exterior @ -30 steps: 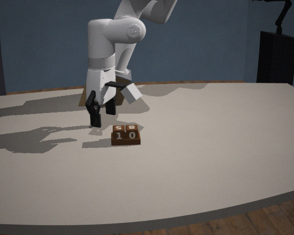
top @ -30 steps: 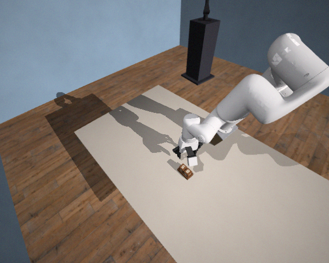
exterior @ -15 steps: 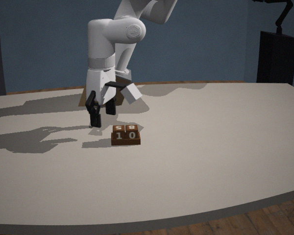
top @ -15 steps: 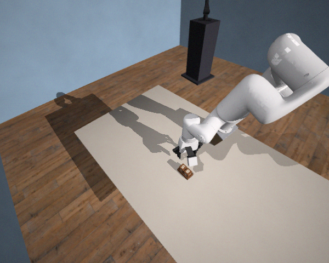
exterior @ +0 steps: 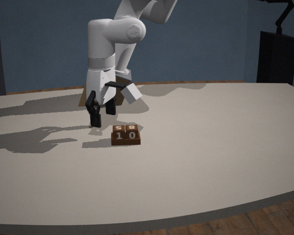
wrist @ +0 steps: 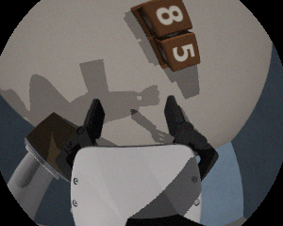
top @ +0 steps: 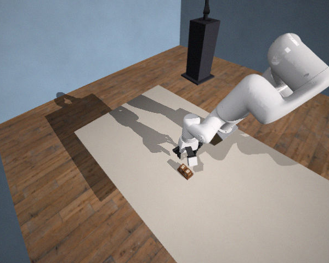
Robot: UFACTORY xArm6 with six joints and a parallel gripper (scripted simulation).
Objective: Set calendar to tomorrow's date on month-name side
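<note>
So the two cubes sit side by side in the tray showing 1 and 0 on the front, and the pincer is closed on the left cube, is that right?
Not quite. The pincer is open and holds nothing; it hangs beside and behind the tray, apart from it, as the exterior view shows. The cubes do sit side by side, the left cube showing 1 and the right cube showing 0.

The cubes (exterior: 125, 131) are reddish brown with pale grey digits — 1 and 0 on the front, 5 and 8 on top. The tray (exterior: 125, 141) is the same brown. The table (exterior: 192, 152) is plain beige, the floor (top: 60, 183) warm brown planks. The arm (top: 258, 96) is glossy white; the gripper (exterior: 101, 115) has black fingers (exterior: 95, 118). The walls (top: 74, 42) are blue, and the pedestal (top: 201, 51) is black.
</note>
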